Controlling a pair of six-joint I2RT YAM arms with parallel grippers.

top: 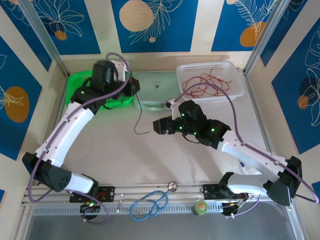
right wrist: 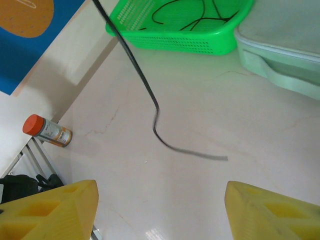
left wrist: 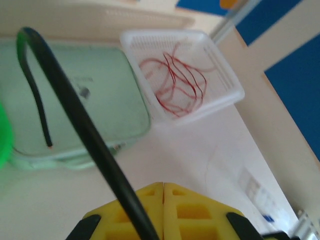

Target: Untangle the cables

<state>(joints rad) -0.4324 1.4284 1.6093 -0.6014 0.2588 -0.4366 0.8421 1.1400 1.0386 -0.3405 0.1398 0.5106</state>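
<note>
My left gripper (top: 134, 86) hovers at the right end of the green basket (top: 77, 82). Its yellow fingers (left wrist: 150, 205) are pressed together, shut on a black cable (left wrist: 75, 110). That cable loops up ahead of the fingers, and its other length hangs down in the air. The loose end hangs curled in front of my right gripper (right wrist: 160, 215), which stands open well above the table (top: 157, 126), holding nothing. Red cables (top: 202, 85) lie tangled in the white basket (top: 235, 92). More black cables (right wrist: 200, 17) lie in the green basket (right wrist: 170, 42).
A mint-green lidded box (top: 155, 90) sits between the two baskets. A blue stethoscope (top: 150, 202) and a green roll (top: 201, 207) lie at the near rail. An orange-capped bottle (right wrist: 47, 131) stands by the left wall. Bare table spreads between the arms.
</note>
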